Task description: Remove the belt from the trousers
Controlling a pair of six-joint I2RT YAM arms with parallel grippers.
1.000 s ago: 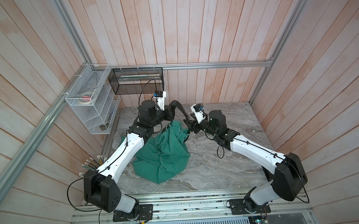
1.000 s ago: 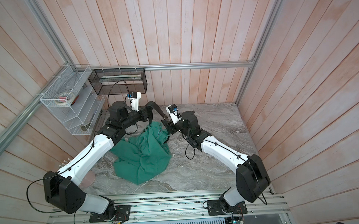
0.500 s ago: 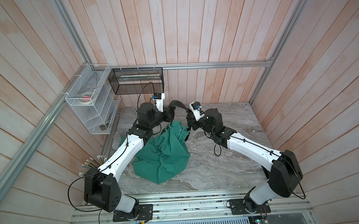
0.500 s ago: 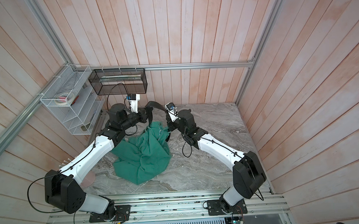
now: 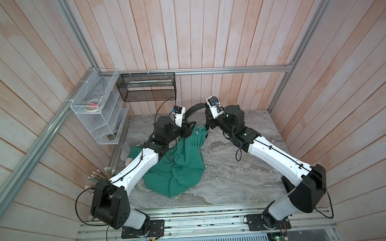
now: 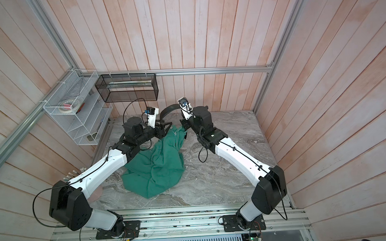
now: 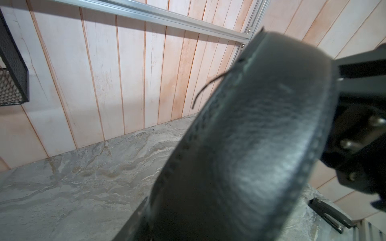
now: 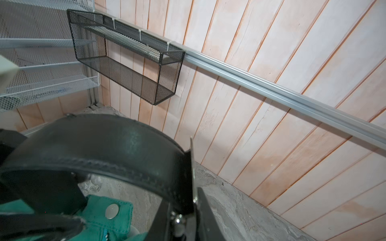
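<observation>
Grip check: the right tool (image 8: 194, 200) looks clamped tight on the belt (image 8: 94, 146), while the left tool (image 5: 190, 126) has its jaws apart, with the strap just running loosely between them. That leaves a free stretch arching in the air between the two arms, right above the lifted waistband and its snap button (image 8: 112, 211). I'd call it partway done, since the rest of the strap seems to be tucked into the teal trousers (image 5: 180, 165), heaped on the marble surface (image 5: 233, 168).
</observation>
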